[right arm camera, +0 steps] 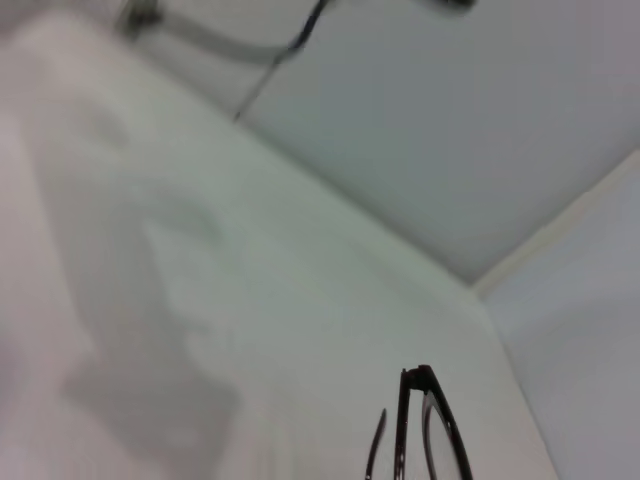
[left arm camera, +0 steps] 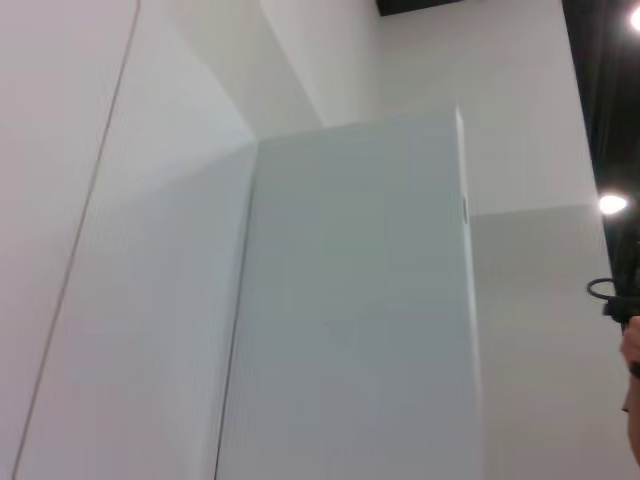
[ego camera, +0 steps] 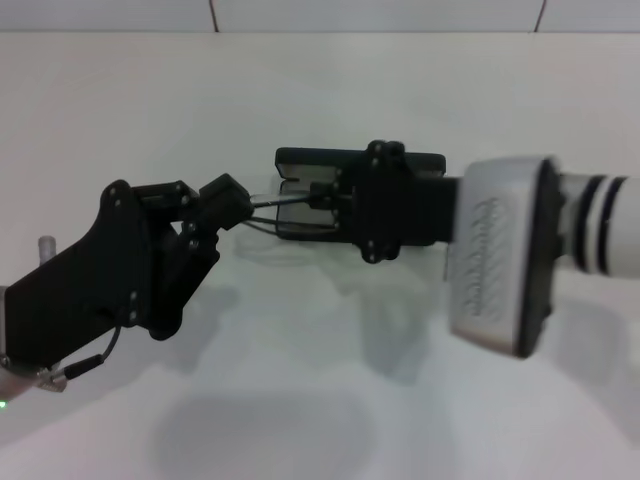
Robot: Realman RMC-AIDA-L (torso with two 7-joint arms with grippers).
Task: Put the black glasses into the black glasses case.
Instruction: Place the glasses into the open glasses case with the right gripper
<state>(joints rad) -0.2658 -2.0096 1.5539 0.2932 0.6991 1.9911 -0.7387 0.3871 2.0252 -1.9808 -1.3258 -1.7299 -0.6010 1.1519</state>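
black glasses (ego camera: 285, 203): thin wire frame, only the right gripper clamped on it | left gripper (ego camera: 232, 200) | right gripper (ego camera: 325, 196) | black glasses case (ego camera: 300, 160): rectangular, open, behind | desk (ego camera: 300, 400): white, matte

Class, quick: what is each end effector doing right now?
Left end effector: shut, clear of the black glasses.
Right end effector: shut on the black glasses.

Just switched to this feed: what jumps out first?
Two black grippers hover mid-table: the right gripper holds up the black glasses, the left gripper is higher, clear of them. Right behind sits the open black glasses case on the white table.
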